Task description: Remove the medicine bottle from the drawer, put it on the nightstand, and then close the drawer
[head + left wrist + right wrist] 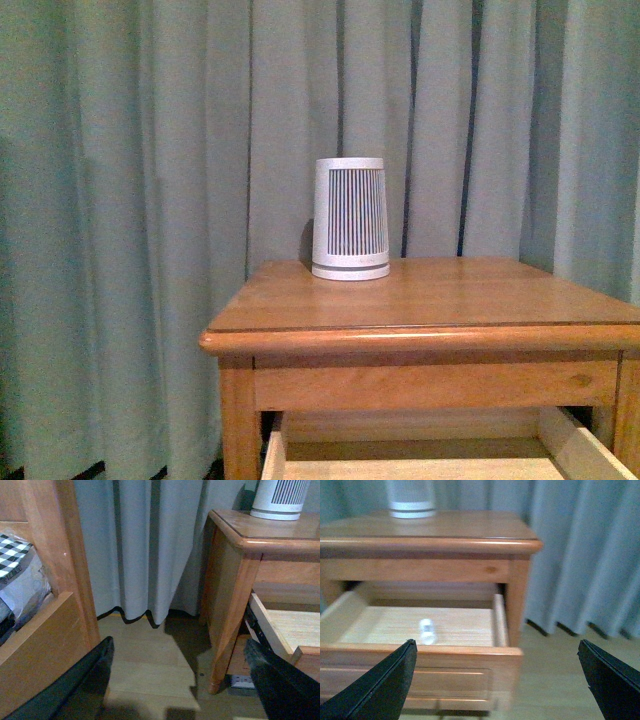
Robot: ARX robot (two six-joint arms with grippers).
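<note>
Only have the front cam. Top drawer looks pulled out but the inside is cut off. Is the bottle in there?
Observer: Yes. The right wrist view shows the medicine bottle on the pale floor of the open drawer, close behind the front panel. It is too blurred to tell whether it is standing or lying.
Operator: Is the right arm on it yet?
Observer: No. The right gripper is open and empty, out in front of the drawer, with its fingers spread wide and clear of the bottle.
</note>
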